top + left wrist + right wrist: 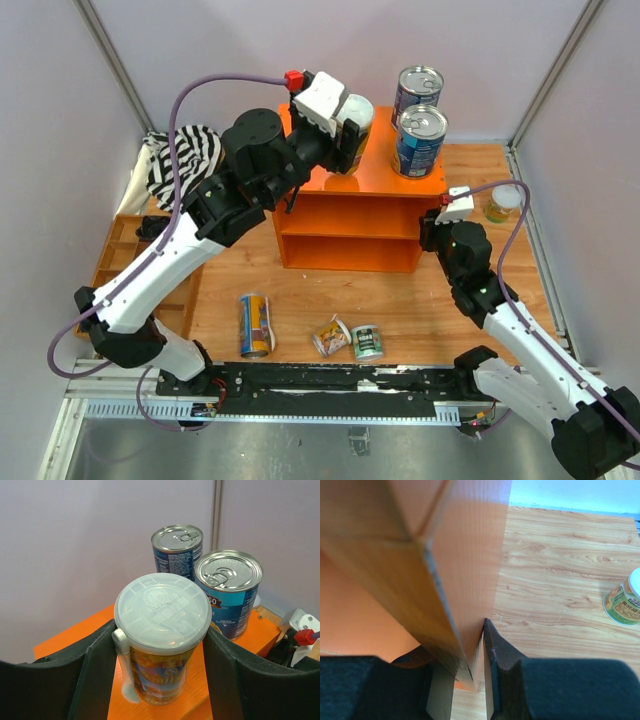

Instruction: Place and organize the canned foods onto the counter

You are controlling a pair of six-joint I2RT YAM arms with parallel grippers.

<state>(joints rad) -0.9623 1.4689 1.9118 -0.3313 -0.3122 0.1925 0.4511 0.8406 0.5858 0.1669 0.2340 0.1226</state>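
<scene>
I hold tall can (161,611) upright in clenched left gripper (160,655), on counter (345,210), blue cans (418,140) close right (right gripper (470,655) pinches counter wall).

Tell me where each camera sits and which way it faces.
Top external: above and behind, looking down on the table and orange counter; both arms show.
Left wrist: on the left arm, facing a white-lidded can between its jaws.
Right wrist: on the right arm, facing the counter's side wall between its jaws.
Shared: top and left wrist both see the two blue cans.
</scene>
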